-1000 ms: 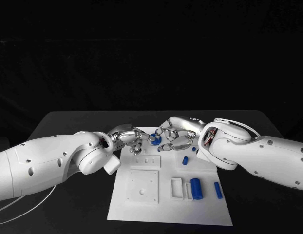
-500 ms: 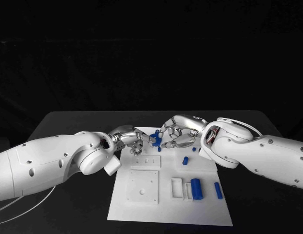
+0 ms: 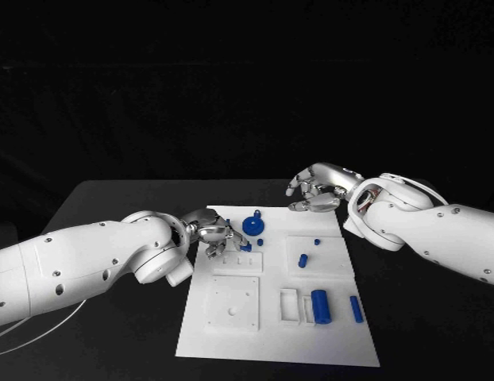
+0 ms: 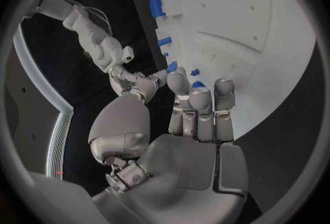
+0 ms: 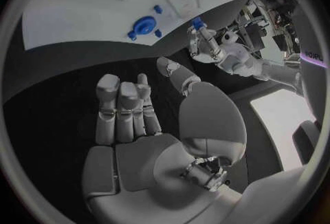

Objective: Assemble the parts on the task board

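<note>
The left robot hand [image 3: 215,235] is pinching a small, stiff blue plastic part [image 5: 197,22] by its sides at the white task board's [image 3: 341,325] far edge, while the right robot hand [image 3: 316,189] is hovering empty, fingers apart.

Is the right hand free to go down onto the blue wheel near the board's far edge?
Probably yes: the right hand hovers empty off the board's far edge, nothing lies between it and the wheel, and the left hand sits beside it.

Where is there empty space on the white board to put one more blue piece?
The task board is bare along its near edge, below the blue cylinder. It's crowded at the far end, around the blue wheel piece and the left robot hand.
</note>
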### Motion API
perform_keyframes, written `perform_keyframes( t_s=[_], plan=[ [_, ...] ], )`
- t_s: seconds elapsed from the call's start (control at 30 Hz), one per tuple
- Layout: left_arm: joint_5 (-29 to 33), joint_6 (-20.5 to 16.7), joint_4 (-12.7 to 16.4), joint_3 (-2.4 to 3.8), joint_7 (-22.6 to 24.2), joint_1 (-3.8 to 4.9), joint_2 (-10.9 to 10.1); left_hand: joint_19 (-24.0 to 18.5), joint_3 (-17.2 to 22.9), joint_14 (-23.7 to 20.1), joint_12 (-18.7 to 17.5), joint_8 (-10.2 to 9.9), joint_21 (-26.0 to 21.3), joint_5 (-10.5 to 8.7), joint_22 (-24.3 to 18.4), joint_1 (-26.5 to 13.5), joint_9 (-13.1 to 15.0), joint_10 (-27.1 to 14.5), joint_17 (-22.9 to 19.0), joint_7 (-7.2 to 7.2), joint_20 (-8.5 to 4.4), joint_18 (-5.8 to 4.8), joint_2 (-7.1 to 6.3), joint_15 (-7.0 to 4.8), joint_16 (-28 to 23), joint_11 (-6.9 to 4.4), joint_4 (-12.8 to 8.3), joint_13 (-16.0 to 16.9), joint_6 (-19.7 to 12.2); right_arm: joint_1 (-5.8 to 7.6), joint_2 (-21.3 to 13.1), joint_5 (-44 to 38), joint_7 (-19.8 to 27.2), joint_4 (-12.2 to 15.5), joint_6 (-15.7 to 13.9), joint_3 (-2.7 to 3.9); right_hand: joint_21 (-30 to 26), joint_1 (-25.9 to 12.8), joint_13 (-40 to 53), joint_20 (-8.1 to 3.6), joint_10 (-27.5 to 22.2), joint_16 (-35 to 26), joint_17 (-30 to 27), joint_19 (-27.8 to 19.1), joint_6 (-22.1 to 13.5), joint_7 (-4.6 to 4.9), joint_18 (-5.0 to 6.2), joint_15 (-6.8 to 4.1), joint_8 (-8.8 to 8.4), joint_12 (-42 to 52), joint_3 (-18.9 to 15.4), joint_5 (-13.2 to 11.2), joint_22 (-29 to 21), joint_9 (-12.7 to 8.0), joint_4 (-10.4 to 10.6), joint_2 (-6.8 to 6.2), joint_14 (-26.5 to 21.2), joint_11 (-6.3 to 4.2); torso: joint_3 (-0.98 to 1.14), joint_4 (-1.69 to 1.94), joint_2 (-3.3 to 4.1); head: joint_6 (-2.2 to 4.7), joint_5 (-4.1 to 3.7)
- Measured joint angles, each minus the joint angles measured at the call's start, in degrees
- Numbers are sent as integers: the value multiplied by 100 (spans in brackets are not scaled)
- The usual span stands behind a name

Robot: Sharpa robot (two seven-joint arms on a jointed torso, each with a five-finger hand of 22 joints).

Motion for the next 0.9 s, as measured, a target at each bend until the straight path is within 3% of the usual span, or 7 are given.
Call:
perform_keyframes(
  t_s=[0.13,0.57,0.67,0.9],
  plan=[
    [-504,2,-3,0,-375,4,78,19,-7,0,0,0,0,1,-6,0,3,0,0,0,18,0,0,0,0,0,-7,0,0,71,16,14,3,-289,-67,68,0,0,0,0,0,0,0,1,-2,0,0,0,0,0,0,9,0,0,0,0,0,0,4,-2,-3,-9,11],
    [-1480,58,-64,-72,-1030,15,263,19,-8,0,0,0,0,58,-11,20,10,0,-2,0,18,0,-20,0,0,2,-8,-4,36,211,208,61,26,-1124,-203,116,-21,31,-5,-20,1,0,-1,23,-21,0,0,0,0,0,16,37,0,1,15,-31,0,0,33,-7,-38,-70,61],
    [-1624,54,-65,-108,-1107,14,286,39,-15,0,0,21,0,59,-11,20,11,15,-5,0,-2,0,-20,0,0,-10,-15,-4,39,217,244,67,31,-1225,-227,117,-21,31,-12,-19,1,0,-1,23,-21,0,0,0,0,0,16,71,0,1,15,-31,0,0,40,-5,-47,-82,67],
    [-1806,48,-55,-113,-1219,14,328,39,2,0,0,22,0,88,-16,20,14,29,-5,-7,-2,-1,-20,0,0,-9,2,-4,47,220,280,70,41,-1286,-258,118,-21,31,-13,-13,1,0,-1,29,-22,-1,0,0,0,0,16,71,0,1,15,-31,0,0,54,4,-62,-101,76]
  ],
)
